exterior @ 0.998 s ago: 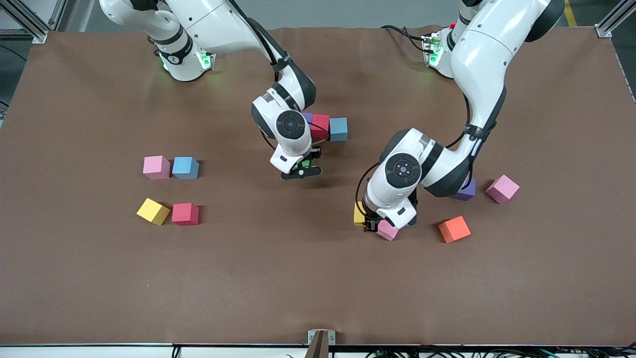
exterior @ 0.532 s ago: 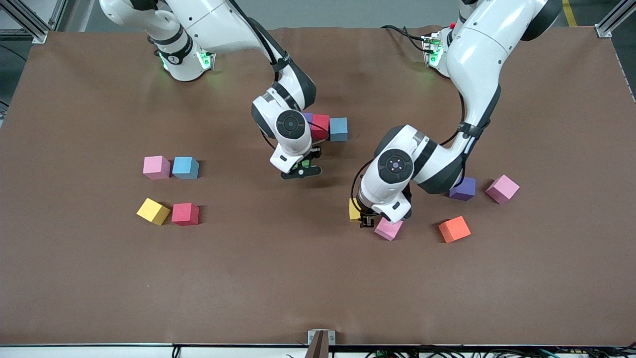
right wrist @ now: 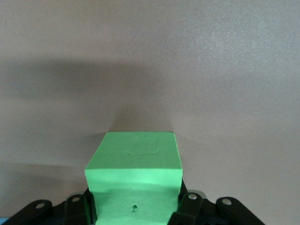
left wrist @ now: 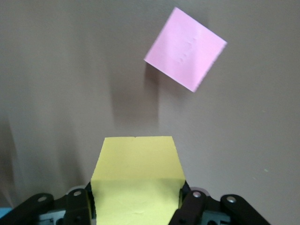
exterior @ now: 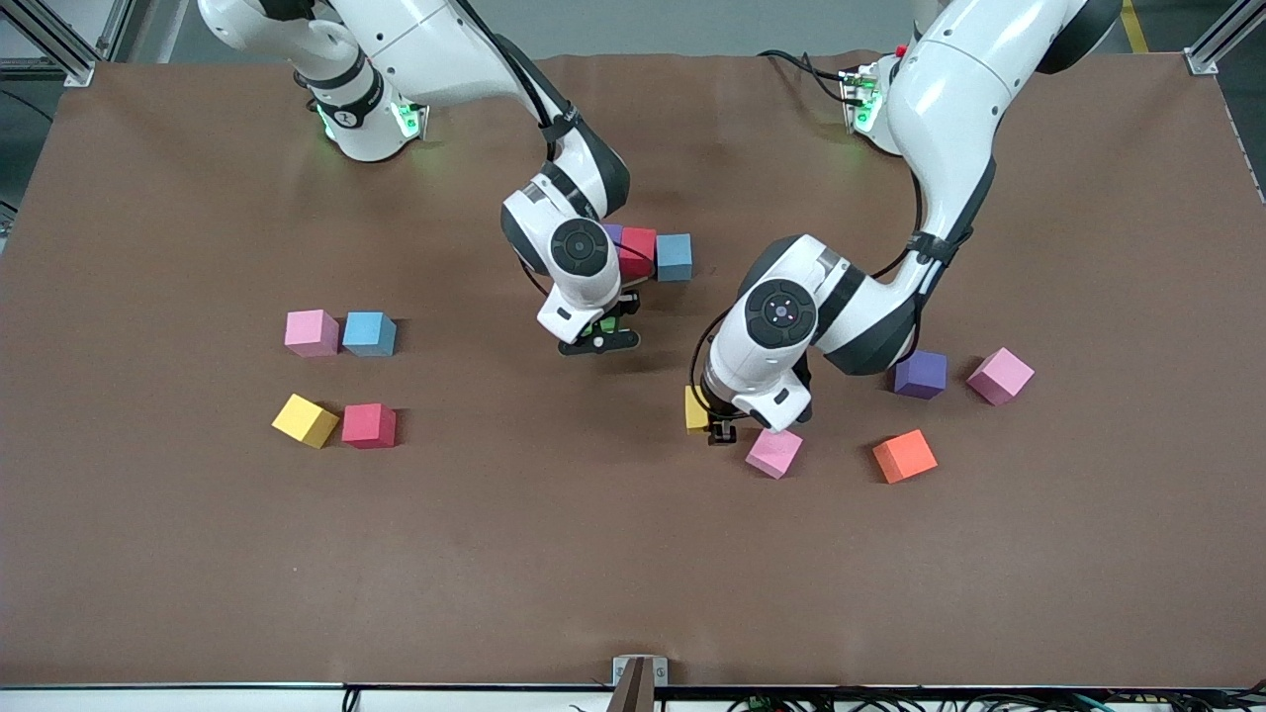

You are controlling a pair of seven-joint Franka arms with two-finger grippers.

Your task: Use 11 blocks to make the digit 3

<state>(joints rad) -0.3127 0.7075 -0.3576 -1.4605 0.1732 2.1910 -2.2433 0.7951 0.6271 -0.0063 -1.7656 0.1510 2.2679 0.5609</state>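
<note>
A yellow block (left wrist: 136, 183) is clamped in the left gripper (exterior: 714, 427) and is seen lifted over the mat (exterior: 514, 554), where a second ago it was already up beside the pink block (exterior: 773, 452). That pink block is now fully uncovered, left at about four o'clock from the gripper, with the orange block (exterior: 904, 456) at three o'clock from it. By this lift the yellow block is judged freed for carrying toward the digit.

A green block (right wrist: 134, 180) is gripped by the right gripper (exterior: 599, 334), which has stayed put, held low at about six o'clock from the started bar of purple (exterior: 612, 233), red (exterior: 638, 249) and blue (exterior: 674, 256) blocks. Whether the green block is touching the mat cannot be told. Only that one bar and a second blue block below its purple one are laid.

Toward the right arm's end, four blocks lie unused: pink (exterior: 311, 332), blue (exterior: 369, 333), yellow (exterior: 305, 420), red (exterior: 369, 425). Toward the left arm's end lie a purple block (exterior: 920, 375) and another pink one (exterior: 1000, 375).
</note>
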